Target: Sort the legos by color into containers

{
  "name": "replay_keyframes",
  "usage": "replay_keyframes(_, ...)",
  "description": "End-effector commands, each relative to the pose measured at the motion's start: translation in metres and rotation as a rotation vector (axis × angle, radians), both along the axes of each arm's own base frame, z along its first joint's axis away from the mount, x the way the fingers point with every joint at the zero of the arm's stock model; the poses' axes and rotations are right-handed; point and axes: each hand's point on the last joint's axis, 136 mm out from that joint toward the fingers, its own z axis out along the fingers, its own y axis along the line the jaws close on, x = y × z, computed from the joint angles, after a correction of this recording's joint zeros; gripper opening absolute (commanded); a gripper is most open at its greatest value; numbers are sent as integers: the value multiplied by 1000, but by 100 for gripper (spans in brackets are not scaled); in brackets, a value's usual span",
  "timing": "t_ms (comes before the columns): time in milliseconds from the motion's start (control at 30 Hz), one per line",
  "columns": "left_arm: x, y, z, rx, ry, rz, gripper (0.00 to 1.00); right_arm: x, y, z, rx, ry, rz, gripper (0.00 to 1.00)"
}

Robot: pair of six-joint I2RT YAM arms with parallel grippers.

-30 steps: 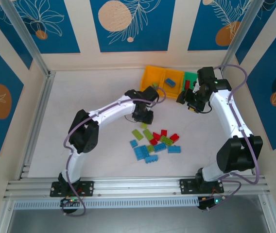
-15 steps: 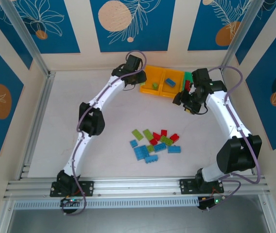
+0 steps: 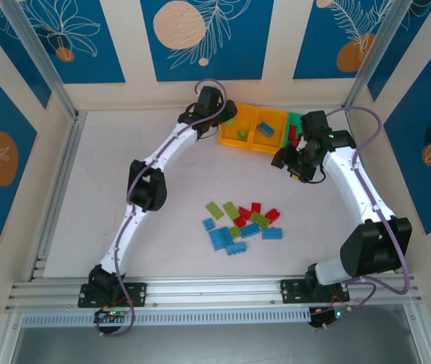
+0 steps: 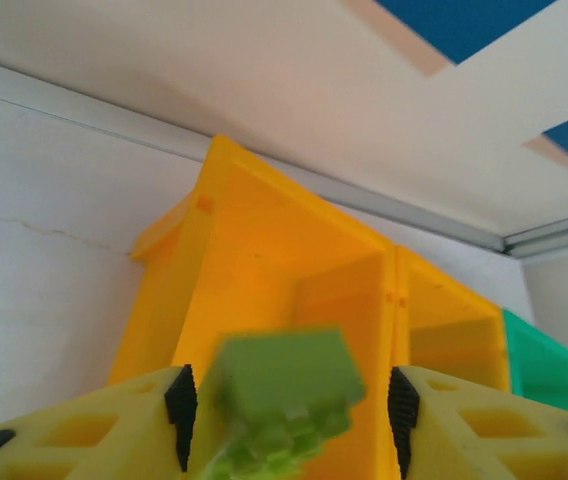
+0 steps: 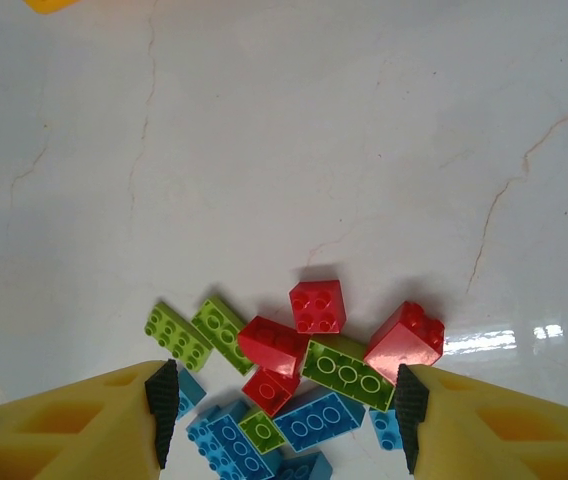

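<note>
Legos [image 3: 242, 224], handling: light, rigid hard plastic; side walls judged smooth and slippery; not fragile.
Hold pt: two flat opposite side walls, taken across the short width; studs to be avoided.
Containers [image 3: 265, 127]: three joined bins at the table's far edge, right of centre.
Left pincer [image 4: 289, 410]: jaws apart, nothing gripped.
Lime brick [image 4: 284, 385]: lies between the left pincer's fingers with a gap seen on each side; blurred; framed against the left orange-yellow bin [image 4: 254, 250]. Judged loose, about to land inside.
Right pincer [image 5: 284, 420]: open, empty.
Pile vs. right pincer: loose bricks are seen below it, well apart, mid-table toward the near edge; red bricks [image 5: 316, 305] sit about centred between its fingers.
</note>
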Motion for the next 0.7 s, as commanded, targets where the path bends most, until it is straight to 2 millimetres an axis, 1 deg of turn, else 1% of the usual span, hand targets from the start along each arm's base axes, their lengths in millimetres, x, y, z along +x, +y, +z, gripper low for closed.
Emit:
replay_keyframes(0, 4, -11, 29, -51, -78, -25, 57, -8, 0, 5, 1, -2, -12, 62)
replay_keyframes(67, 1, -11, 41, -42, -98, -41, 58, -8, -1, 5, -3, -3, -14, 62)
replay_keyframes(167, -10, -7, 68, -6, -124, -79, 58, -10, -2, 2, -9, 0, -12, 62)
replay_keyframes(233, -24, -2, 89, 36, -138, -117, 56, -12, -2, -2, -12, 9, -7, 62)
replay_keyframes(300, -40, 5, 107, 88, -153, -165, 55, -16, -2, -9, -18, 21, -1, 63)
replay_keyframes(367, -59, 13, 119, 134, -161, -203, 55, -21, 0, -20, -29, 49, 7, 63)
replay_keyframes(467, -96, 25, 139, 165, -233, -272, 55, -32, 7, -39, -41, 112, 28, 63)
replay_keyframes(533, -127, 32, 147, 189, -301, -332, 57, -40, 15, -55, -45, 170, 42, 65)
replay_keyframes(600, -158, 38, 146, 247, -353, -404, 61, -49, 19, -72, -47, 235, 34, 67)
replay_keyframes(633, -175, 40, 139, 288, -374, -454, 65, -54, 20, -82, -46, 268, 24, 69)
replay_keyframes(667, -191, 42, 137, 314, -399, -502, 68, -58, 22, -91, -36, 292, 17, 72)
